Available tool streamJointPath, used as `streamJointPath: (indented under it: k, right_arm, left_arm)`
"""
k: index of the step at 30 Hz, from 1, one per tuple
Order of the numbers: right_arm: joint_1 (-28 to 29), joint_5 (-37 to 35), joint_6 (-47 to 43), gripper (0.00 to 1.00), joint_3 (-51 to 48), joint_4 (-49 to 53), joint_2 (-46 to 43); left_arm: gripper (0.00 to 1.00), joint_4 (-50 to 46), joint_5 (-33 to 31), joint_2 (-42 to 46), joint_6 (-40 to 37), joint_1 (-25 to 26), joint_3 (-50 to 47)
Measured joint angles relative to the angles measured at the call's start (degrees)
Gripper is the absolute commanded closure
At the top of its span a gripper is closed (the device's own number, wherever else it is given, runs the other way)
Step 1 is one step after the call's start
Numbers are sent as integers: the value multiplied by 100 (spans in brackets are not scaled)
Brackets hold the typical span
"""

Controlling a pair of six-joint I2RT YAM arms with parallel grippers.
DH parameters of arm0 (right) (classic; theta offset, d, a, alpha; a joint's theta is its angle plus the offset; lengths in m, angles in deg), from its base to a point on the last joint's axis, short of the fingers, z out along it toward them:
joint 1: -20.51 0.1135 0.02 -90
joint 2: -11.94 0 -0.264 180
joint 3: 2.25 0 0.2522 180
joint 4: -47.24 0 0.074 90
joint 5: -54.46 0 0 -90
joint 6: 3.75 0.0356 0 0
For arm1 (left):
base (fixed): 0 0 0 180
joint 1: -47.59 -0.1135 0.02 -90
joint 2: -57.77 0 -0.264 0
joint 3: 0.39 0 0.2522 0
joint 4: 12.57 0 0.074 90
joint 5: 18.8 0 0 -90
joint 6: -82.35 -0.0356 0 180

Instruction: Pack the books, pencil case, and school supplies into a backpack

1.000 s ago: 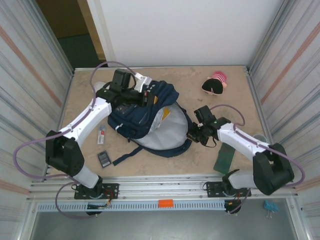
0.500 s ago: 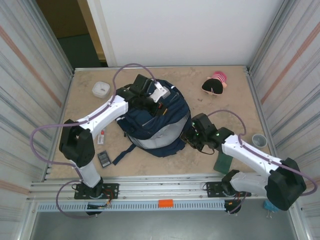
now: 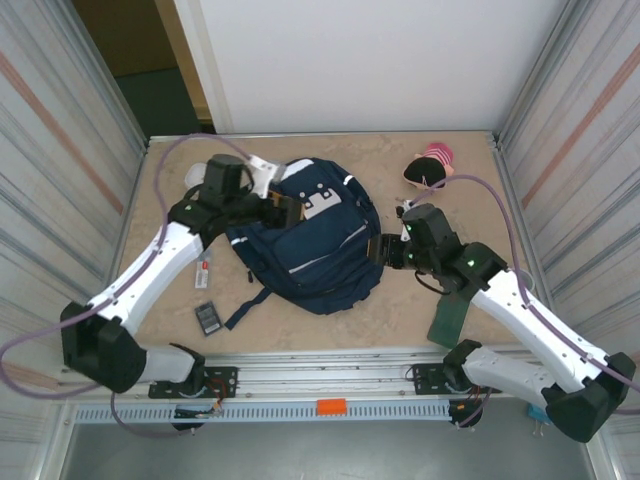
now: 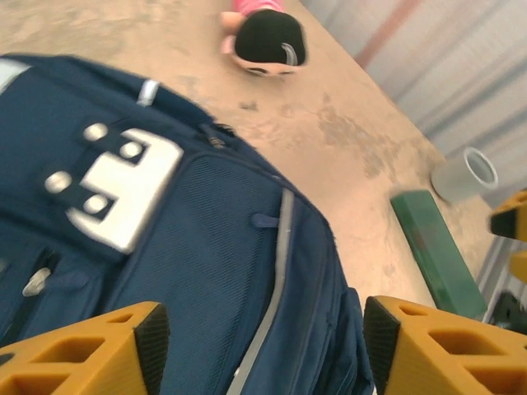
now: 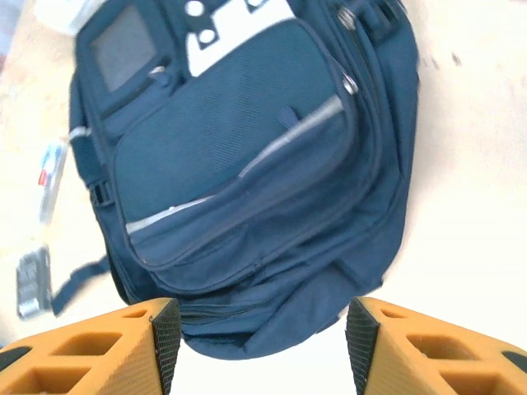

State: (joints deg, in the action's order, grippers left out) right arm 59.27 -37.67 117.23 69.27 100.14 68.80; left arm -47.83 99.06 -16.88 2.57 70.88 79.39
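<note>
1. The navy backpack (image 3: 315, 245) lies front-up in the middle of the desk (image 3: 400, 322), with its white patch (image 4: 123, 185) and grey square pocket (image 5: 123, 49) facing upward.
2. The left gripper (image 4: 259, 329) is released, its fingers spread wide over the backpack's upper part.
3. The right gripper (image 5: 262, 329) is also released and empty, at the backpack's right edge.
4. The dark green book (image 3: 450, 318) lies flat on the desk, right of the backpack and apart from it.
5. The flat black rectangle (image 3: 207, 317) and the small white slab (image 3: 203, 270) lie left of the backpack.
6. A pink-and-black plush toy (image 3: 430, 168) sits at the far right.
</note>
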Motion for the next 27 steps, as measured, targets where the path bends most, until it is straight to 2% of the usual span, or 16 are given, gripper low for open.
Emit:
streamJointPath:
  k: [3,8,13,19,27]
  right_arm:
    - [216,76,-951,42,356,44,352]
    - [841,52,-2640,35,1049,258,1617]
    - [1523,-96,-4234,33,1320,492,2682]
    - [1742,-22,-5324,28,1320,546,3136]
    - [2236,341,-6129,25,1318,260,3718]
  left_arm:
    - [33,55,-101,323,374,-308,-472]
    - [32,-28,-166,769,807,-612,-979]
    - [32,-4,-192,1331,1250,-1172,-1626]
    - [32,50,-201,1683,1641,-1574,-2247]
    - [32,192,-197,1810,1980,-1655,-2708]
